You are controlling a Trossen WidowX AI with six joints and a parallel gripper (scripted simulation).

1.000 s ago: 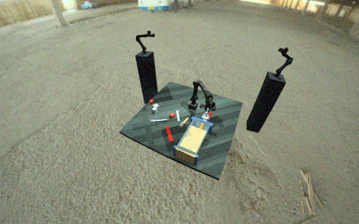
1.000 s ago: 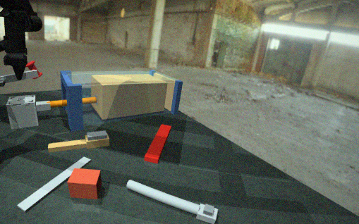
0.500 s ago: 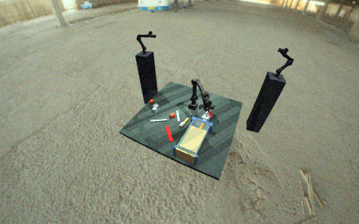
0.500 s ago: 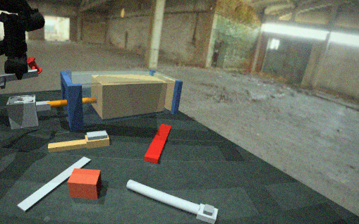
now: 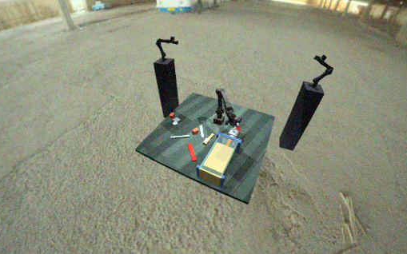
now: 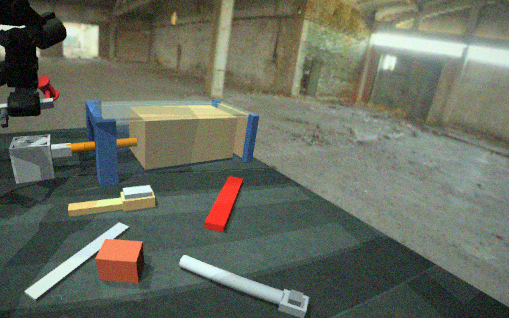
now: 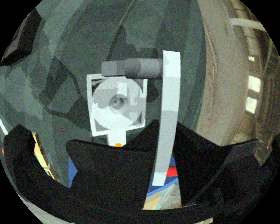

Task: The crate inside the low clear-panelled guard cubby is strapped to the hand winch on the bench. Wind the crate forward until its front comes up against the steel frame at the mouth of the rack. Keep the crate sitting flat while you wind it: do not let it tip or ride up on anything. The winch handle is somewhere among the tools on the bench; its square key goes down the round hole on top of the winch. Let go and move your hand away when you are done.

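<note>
The crate (image 5: 218, 155) (image 6: 187, 137) sits flat inside the clear-panelled cubby, its front a gap behind the blue frame (image 6: 106, 155) at the mouth. An orange strap (image 6: 83, 147) runs from it to the pale winch (image 5: 233, 131) (image 6: 32, 161) (image 7: 102, 126). The round hole (image 7: 117, 102) shows on top of the winch. My gripper (image 6: 24, 103) (image 7: 164, 124) is shut on the winch handle's flat bar (image 7: 169, 107), above the winch. The handle's square key (image 6: 4, 118) (image 7: 111, 68) points down, outside the hole. Its red knob (image 6: 47, 86) points up. The fingers partly hide the bar.
A red bar (image 5: 192, 152) (image 6: 223, 204), a yellow tool with a white block (image 6: 112, 202), a white strip (image 6: 74, 262), an orange block (image 6: 119, 261) and a grey rod with a square head (image 6: 237, 282) lie on the bench, left of the cubby in the top view.
</note>
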